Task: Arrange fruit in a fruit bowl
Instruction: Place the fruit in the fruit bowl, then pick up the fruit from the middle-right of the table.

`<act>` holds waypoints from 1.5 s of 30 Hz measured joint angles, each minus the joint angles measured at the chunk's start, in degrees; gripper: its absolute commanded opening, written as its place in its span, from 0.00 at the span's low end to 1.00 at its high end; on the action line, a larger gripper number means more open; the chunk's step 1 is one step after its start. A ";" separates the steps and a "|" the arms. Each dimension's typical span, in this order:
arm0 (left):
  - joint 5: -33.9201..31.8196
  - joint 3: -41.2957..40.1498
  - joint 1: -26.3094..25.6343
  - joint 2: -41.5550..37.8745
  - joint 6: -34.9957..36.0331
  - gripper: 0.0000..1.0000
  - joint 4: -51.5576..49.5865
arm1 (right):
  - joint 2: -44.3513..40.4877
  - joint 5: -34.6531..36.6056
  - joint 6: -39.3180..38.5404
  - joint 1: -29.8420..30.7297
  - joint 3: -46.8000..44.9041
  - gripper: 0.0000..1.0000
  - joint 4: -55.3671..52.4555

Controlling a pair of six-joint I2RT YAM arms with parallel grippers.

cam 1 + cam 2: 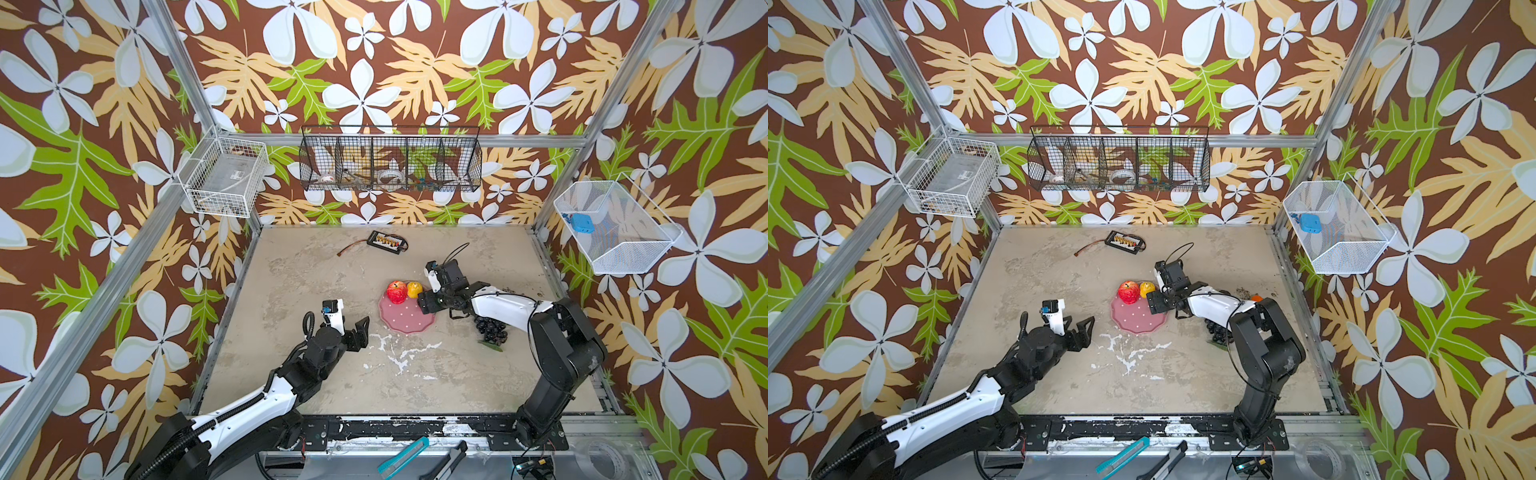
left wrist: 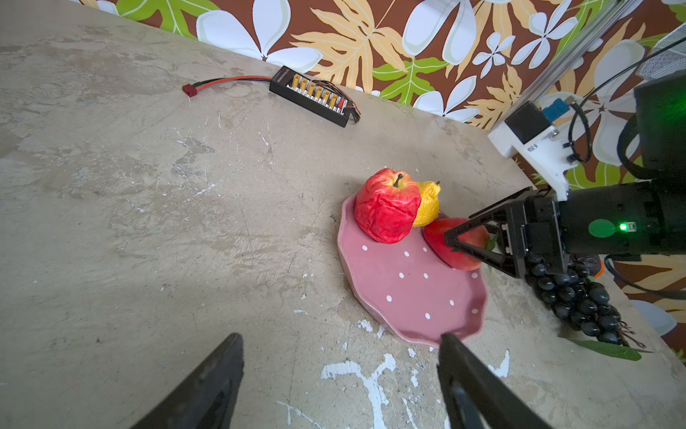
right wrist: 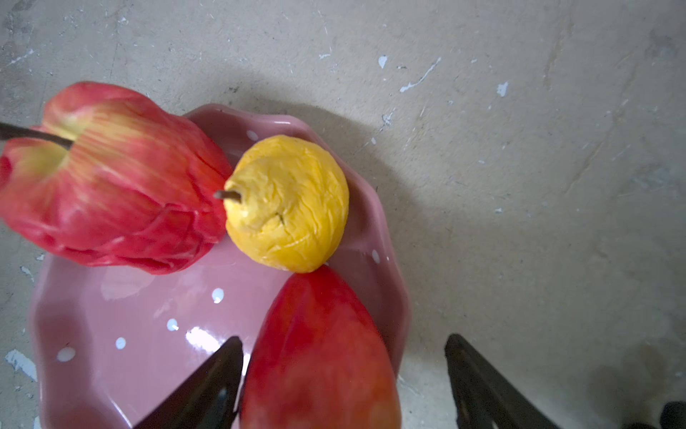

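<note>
The pink polka-dot fruit bowl (image 1: 405, 320) (image 2: 408, 293) sits mid-table. In it stand a red apple (image 1: 397, 291) (image 3: 111, 178) and a yellow pear (image 1: 414, 289) (image 3: 289, 204), touching. A red strawberry (image 2: 454, 241) (image 3: 319, 353) lies on the bowl's right side against the pear. My right gripper (image 1: 426, 301) (image 3: 343, 340) is open around the strawberry, with a clear gap on one side. A black grape bunch (image 1: 490, 328) (image 2: 579, 301) lies on the table under the right arm. A small orange (image 1: 1256, 297) peeks out behind that arm. My left gripper (image 1: 361, 332) (image 2: 340, 336) is open and empty, left of the bowl.
A black connector board (image 1: 386, 242) with a red cable lies near the back wall. A grey-green leaf (image 2: 608, 349) lies by the grapes. Wire baskets (image 1: 390, 160) hang on the walls. Hand tools (image 1: 403, 459) lie beyond the table's front rail.
</note>
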 measured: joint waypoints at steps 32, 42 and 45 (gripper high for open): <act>1.99 0.00 0.00 -2.75 -0.63 0.84 -0.42 | -27.43 9.92 10.95 -26.60 -13.46 0.80 -8.37; 2.43 0.00 0.00 -2.95 -1.31 0.84 -0.42 | -25.49 10.08 15.72 -32.37 -16.98 0.80 -5.51; 2.40 0.00 0.00 -2.86 -1.31 0.84 -0.42 | -24.57 9.99 16.85 -33.33 -17.59 0.78 -4.46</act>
